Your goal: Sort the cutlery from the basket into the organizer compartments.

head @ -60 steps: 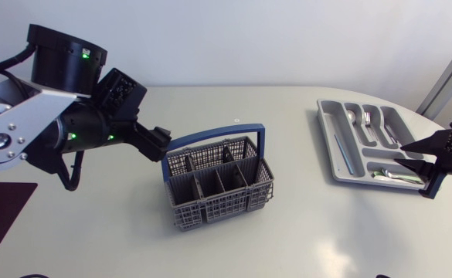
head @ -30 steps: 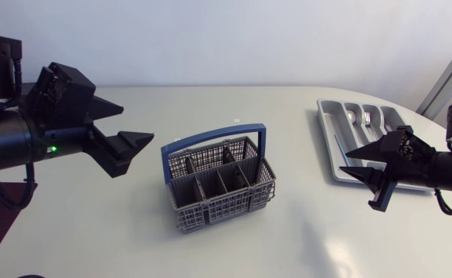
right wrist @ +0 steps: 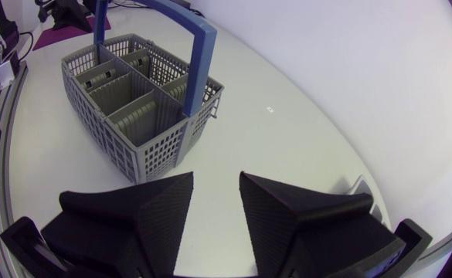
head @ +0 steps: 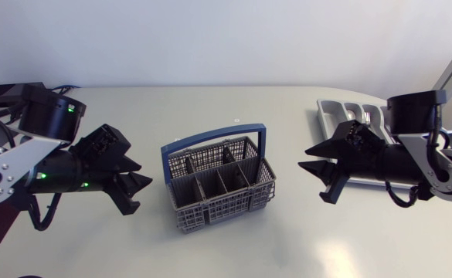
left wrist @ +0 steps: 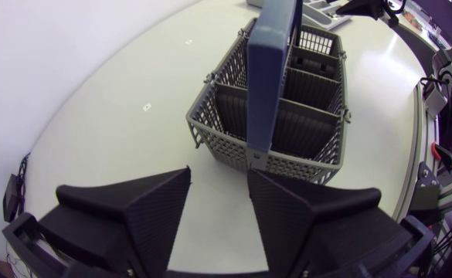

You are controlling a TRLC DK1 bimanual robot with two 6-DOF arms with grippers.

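**Q:** Left side, status?

**A:** My left arm comes in low over the counter (head: 233,251). Left pincer (head: 142,174): fingers apart, tips pointing at the basket (head: 218,185). It is near the basket's left end and not touching.

**Q:** Basket position?

**A:** Mid-counter, upright, between my two pincers. The blue handle (head: 210,143) arches over the grey mesh compartments. In the left wrist view the basket sits just ahead of the spread fingers, seen end-on.

**Q:** Right side?

**A:** Right pincer (head: 307,160): fingers apart as well, tips facing the basket's right end, with bare counter between them. My right arm lies across the organizer (head: 322,108) and hides most of it. The grey tray sits at the counter's far right, well apart from the basket. Some silver cutlery (head: 370,116) shows in its far compartments, but it is too small for me to tell which pieces.
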